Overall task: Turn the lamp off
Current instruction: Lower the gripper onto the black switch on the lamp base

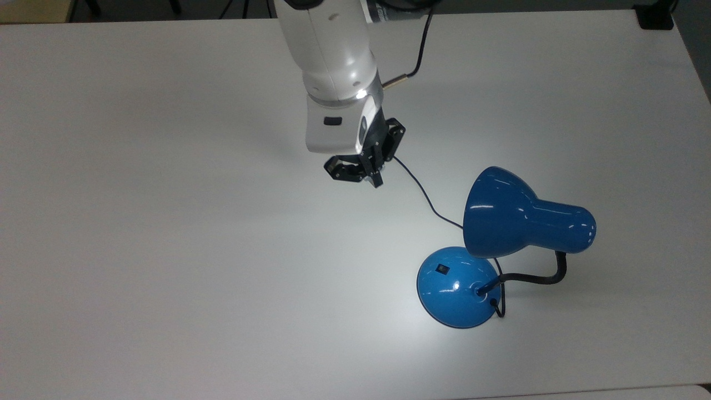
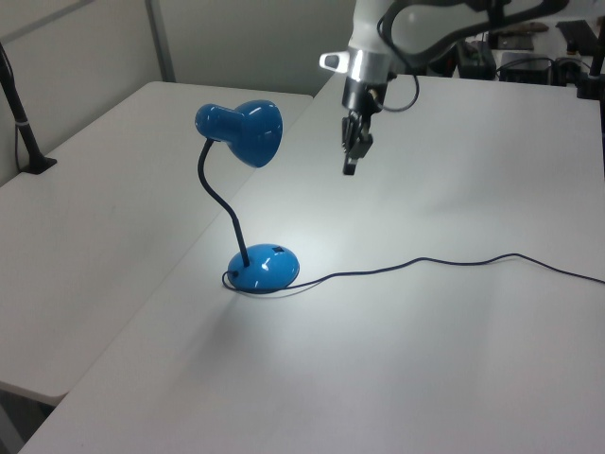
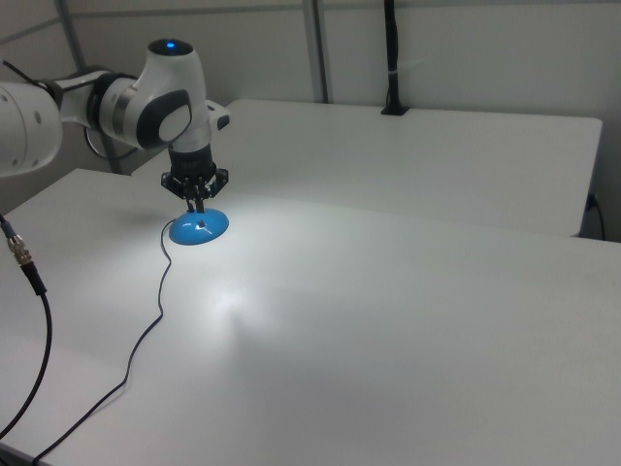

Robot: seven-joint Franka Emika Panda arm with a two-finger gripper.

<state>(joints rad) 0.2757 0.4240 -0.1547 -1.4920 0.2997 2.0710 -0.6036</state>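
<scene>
Hovering with fingers closed, the black two-finger tool [image 1: 376,180] hangs well apart from the glossy blue desk lamp [image 1: 502,250]; its small black switch [image 1: 442,269] lies toward the top view's lower right.

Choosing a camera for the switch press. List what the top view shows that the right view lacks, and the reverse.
Top view: the bell-shaped shade and the gooseneck.
Right view: a black post at a far table's edge, and a connector-tipped cable in the foreground.
Both: the small black switch, the shut gripper, the blue base, the thin cord and the lit white table.
</scene>
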